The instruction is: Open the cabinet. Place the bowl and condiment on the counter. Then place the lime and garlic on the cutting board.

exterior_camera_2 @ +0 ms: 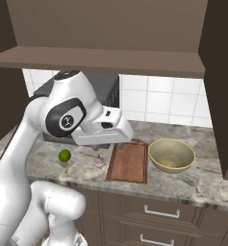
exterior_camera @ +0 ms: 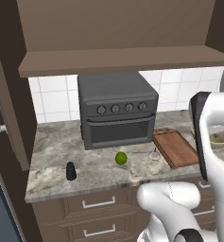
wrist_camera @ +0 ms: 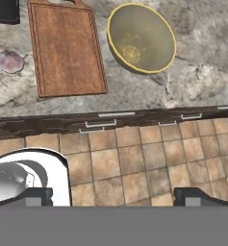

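The cabinet (exterior_camera: 118, 28) stood open across the top of both base views, its shelf bare, which suggested its contents were already out. The bowl (exterior_camera_2: 171, 154) sat on the counter (exterior_camera_2: 202, 180) at centre right of the right base view, just beside the cutting board (exterior_camera_2: 130, 160) but apart from it. The condiment (exterior_camera: 71, 171) stood upright near the counter's front edge at lower left of the left base view, well apart from the rest. Both looked placed as the task asks.

The lime (exterior_camera: 121, 158) and the garlic (exterior_camera: 154, 155) lay on the stone in front of a grey toaster oven (exterior_camera: 117, 108), the garlic just beside the board's near corner and the lime further to its left. Neither was on the board, whose top was bare, so that step seemed still to do; the garlic looked the easier first pick, being closest.

In the hand view the board ran down the upper left, the garlic at its left and the bowl at upper centre. The gripper (wrist_camera: 113, 197) hung out over the tiled floor (wrist_camera: 134, 163) in front of the drawers (wrist_camera: 101, 125), its two dark fingertips (wrist_camera: 192, 196) spread wide apart at the bottom corners, holding and touching nothing.
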